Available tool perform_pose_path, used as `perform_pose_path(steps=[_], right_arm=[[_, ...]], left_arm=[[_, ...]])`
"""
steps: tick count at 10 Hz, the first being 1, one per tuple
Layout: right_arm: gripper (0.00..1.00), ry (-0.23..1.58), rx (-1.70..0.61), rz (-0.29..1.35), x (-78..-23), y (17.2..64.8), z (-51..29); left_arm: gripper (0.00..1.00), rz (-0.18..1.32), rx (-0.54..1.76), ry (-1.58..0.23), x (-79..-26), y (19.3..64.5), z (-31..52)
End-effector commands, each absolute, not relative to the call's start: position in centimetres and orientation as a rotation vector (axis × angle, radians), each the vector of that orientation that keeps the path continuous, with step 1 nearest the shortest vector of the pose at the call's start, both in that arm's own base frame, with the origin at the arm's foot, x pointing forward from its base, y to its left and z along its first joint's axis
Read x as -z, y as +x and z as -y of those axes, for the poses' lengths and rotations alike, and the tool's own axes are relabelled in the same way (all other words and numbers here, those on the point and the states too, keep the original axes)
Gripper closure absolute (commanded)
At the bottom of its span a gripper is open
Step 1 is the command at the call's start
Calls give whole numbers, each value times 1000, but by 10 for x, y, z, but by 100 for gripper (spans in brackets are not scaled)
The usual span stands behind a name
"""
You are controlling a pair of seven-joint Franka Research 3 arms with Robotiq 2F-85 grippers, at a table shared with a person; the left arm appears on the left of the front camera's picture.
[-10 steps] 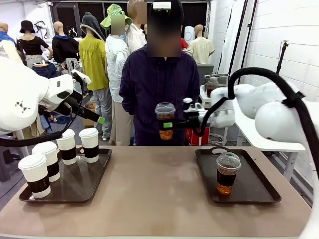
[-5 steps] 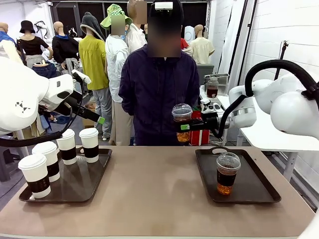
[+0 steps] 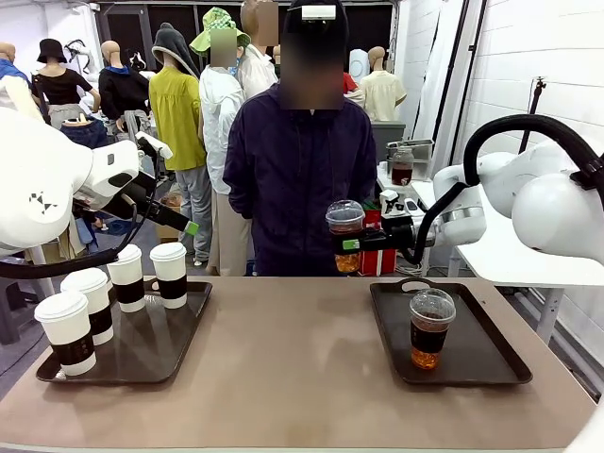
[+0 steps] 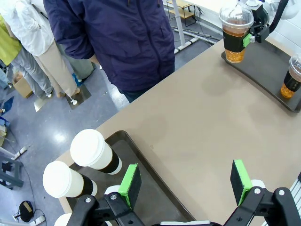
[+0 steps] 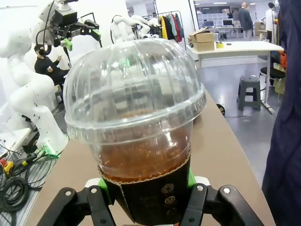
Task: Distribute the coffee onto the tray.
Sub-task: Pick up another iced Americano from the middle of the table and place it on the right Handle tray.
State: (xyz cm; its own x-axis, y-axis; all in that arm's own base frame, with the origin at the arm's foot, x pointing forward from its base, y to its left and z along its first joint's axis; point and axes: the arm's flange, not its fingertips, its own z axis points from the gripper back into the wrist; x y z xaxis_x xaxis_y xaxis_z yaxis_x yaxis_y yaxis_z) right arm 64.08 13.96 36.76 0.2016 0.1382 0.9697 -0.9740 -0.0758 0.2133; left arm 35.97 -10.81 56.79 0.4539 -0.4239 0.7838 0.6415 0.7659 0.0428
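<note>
Dome-lidded cup [image 3: 345, 233] hangs clenched in the right gripper [image 3: 351, 243], at 11 o'clock from the right tray [image 3: 477, 354]; left gripper [image 4: 186, 178] gapes, released.

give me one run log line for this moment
right pincer: shut on iced cup, held above table near right tray | left pincer: open, above left tray | right tray: one iced cup
</note>
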Motion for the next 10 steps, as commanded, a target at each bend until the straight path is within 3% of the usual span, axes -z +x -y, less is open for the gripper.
perform_pose_path(steps=[1,10], right_arm=[[40,1264,-1190,960,-366,641,-127],[40,1174,-1126,1115,-321,607,-3]], left_arm=[[0,878,667,-281,-567,361,107],[0,878,667,-281,-567,361,107]])
